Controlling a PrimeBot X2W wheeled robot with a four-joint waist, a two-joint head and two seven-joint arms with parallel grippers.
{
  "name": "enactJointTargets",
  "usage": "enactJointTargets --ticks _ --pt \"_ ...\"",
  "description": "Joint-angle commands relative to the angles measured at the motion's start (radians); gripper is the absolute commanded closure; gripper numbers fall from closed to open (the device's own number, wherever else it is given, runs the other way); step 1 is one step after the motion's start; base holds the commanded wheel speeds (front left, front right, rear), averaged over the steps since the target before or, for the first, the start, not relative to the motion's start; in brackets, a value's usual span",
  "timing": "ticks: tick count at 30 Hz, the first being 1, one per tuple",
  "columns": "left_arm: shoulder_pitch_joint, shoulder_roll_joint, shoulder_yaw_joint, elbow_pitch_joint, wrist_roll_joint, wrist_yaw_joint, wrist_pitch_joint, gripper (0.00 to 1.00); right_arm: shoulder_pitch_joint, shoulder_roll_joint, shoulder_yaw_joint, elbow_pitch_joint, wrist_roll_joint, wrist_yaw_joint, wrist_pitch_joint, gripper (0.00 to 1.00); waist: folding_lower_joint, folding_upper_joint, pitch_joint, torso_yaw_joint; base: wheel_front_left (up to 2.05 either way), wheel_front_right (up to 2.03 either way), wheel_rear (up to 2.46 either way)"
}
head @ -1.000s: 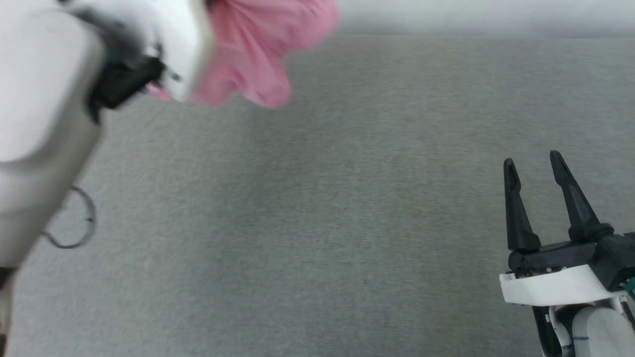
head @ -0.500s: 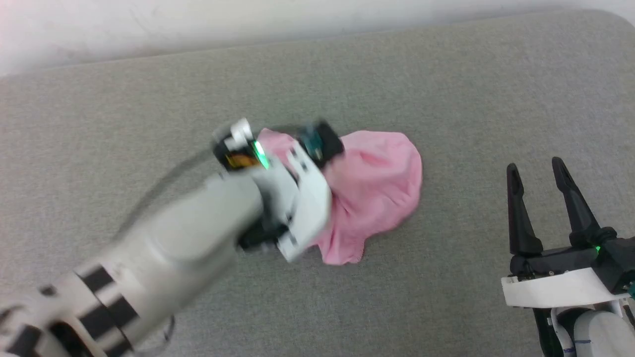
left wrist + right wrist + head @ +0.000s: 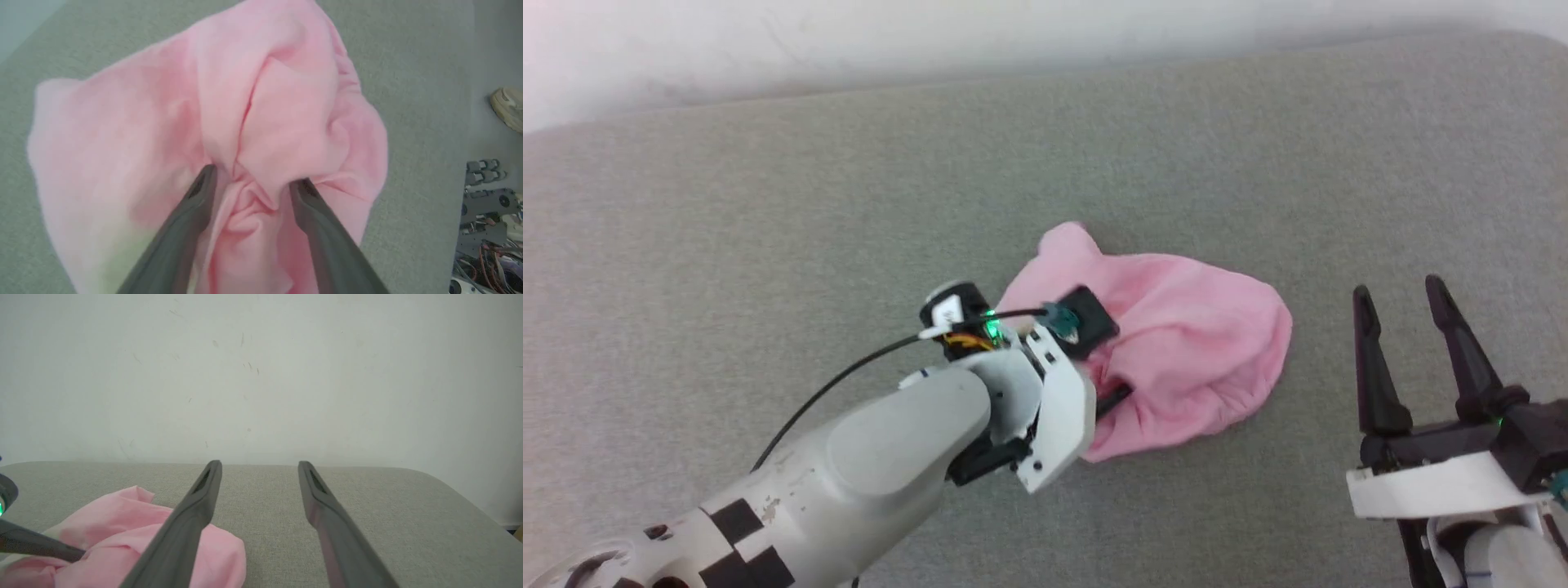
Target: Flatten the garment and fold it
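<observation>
Garment now sits farther right, left claw spread over it.

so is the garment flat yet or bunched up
Bunched up: the garment lies in a crumpled heap, deep folds gathered inside the open left gripper.

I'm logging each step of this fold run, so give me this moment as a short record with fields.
garment: crumpled heap, not flattened, not folded
surface: grey fabric pad, garment lying on it
left gripper: open, pressed into the garment, cloth bunched in its gap
right gripper: open, empty, to the garment's right, not touching it
</observation>
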Motion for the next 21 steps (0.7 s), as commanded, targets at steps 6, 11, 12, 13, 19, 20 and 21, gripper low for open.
enactJointTargets --ticks 6,11,12,13,19,20,21 --pt "0.009 -0.002 0.104 -0.086 0.055 0.103 -0.271 0.00 0.054 0.002 -0.011 0.004 -0.012 -0.001 -0.005 0.00 0.0000 0.0000 -0.096 0.082 0.00 0.00 0.00" --pt "0.033 0.025 0.173 -0.158 0.109 0.225 -0.424 0.00 0.070 0.002 -0.016 0.001 -0.018 -0.001 -0.005 0.00 0.0000 0.0000 -0.117 0.115 0.00 0.00 0.00" --pt "0.063 0.033 0.235 -0.186 0.130 0.310 -0.483 0.00 0.075 0.002 -0.019 0.000 -0.021 -0.001 -0.005 0.00 0.0000 0.0000 -0.125 0.130 0.00 0.00 0.00" --pt "0.081 0.043 0.262 -0.196 0.151 0.353 -0.496 0.00 0.077 0.002 -0.019 -0.001 -0.021 -0.001 -0.005 0.00 0.0000 0.0000 -0.128 0.136 0.00 0.00 0.00" --pt "0.242 0.053 0.485 -0.303 0.259 0.543 -0.506 0.00 0.080 0.002 -0.027 -0.003 -0.019 -0.001 -0.005 0.00 0.0000 0.0000 -0.133 0.159 0.00 0.00 0.00" --pt "0.286 0.051 0.531 -0.323 0.286 0.568 -0.506 0.00 0.081 0.002 -0.027 -0.004 -0.019 -0.001 -0.005 0.00 0.0000 0.0000 -0.133 0.161 0.00 0.00 0.00" --pt "0.334 0.044 0.580 -0.342 0.307 0.591 -0.506 0.00 0.082 0.002 -0.028 -0.004 -0.019 -0.001 -0.005 0.00 0.0000 0.0000 -0.134 0.162 0.00 0.00 0.00"
